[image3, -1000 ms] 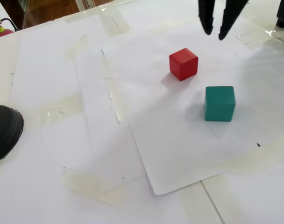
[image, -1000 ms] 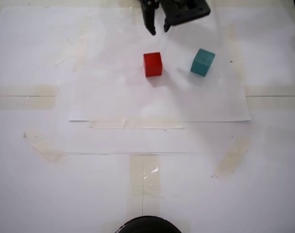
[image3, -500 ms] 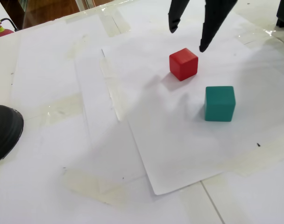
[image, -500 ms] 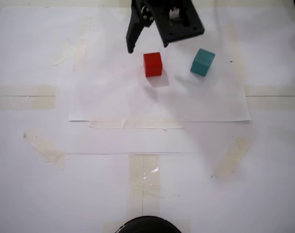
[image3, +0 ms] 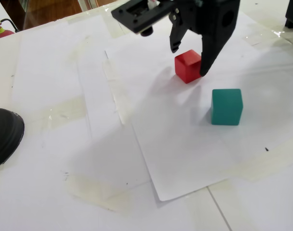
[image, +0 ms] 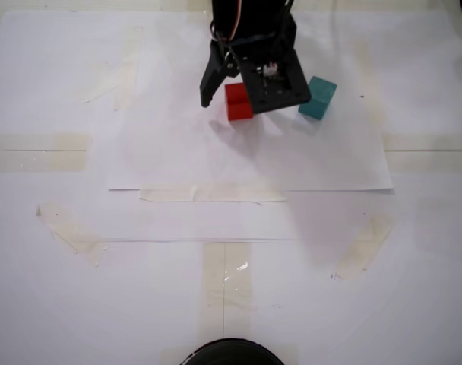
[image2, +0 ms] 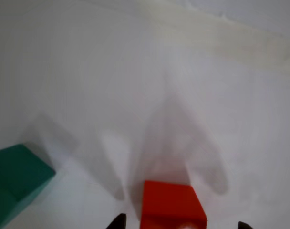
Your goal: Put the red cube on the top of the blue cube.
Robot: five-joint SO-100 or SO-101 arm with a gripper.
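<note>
Spanning the frame: bench (image: 56, 304), white paper taped down. End effector (image3: 187, 61), upper centre, jaws partly open, gripping nothing, straddling red cube (image3: 187, 66) resting on paper. Blue cube (image3: 226, 106), just lower right in that fixed view, apart.

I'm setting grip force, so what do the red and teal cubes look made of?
The red cube and the blue cube both look like solid painted wood or hard plastic; which one is unclear. Their faces are flat, evenly coloured and matte, with crisp edges, and only the red one shows a faint sheen in the wrist view.
</note>
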